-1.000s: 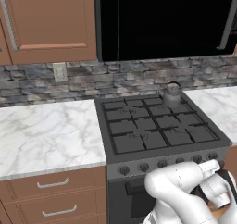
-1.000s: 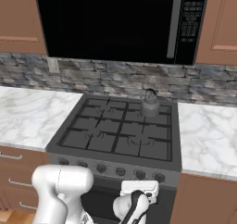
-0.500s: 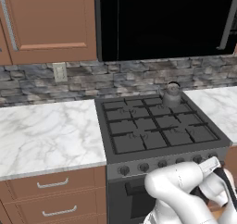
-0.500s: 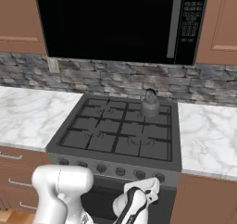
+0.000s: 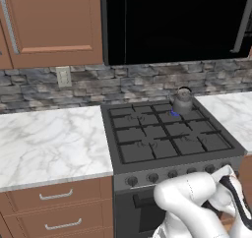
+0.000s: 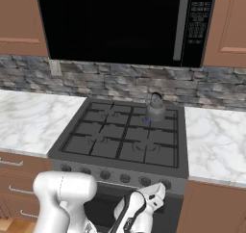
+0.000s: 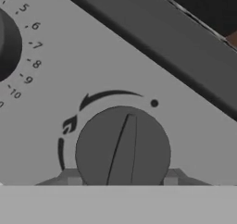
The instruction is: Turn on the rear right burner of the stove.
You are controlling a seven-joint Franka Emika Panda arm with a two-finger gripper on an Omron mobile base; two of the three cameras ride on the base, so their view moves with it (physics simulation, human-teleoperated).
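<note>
At the near edge of the hand view, the jaws (image 7: pixel 122 179) are set against a round dark knob (image 7: pixel 122 146) on the stove's front panel, with a fingertip (image 7: pixel 74 177) at about eight o'clock of the knob and the other at four o'clock. Whether the jaws are pressed onto the knob or merely straddling it cannot be told. The knob's ridge is seen pointing close to twelve o'clock, toward the dot printed at one o'clock, but the knob is judged to be already turned. A second knob (image 7: pixel 7 45), ringed with numerals, is seen at ten o'clock.

In the right base view, the hand is seen low at the panel's right end, below the stove (image 6: pixel 120 167).

Farther back, the rear right burner (image 6: pixel 161 122) is found at the stove's far right corner, with a small grey kettle (image 6: pixel 155 108) standing on it. A small blue flame can be made out there.

Several risks are judged from here. If the ridge is not firmly held, the jaws may slip round it. A neighbouring knob may also be the wrong one, so another burner would be lit. With the burner lit, the kettle would be heated.
</note>
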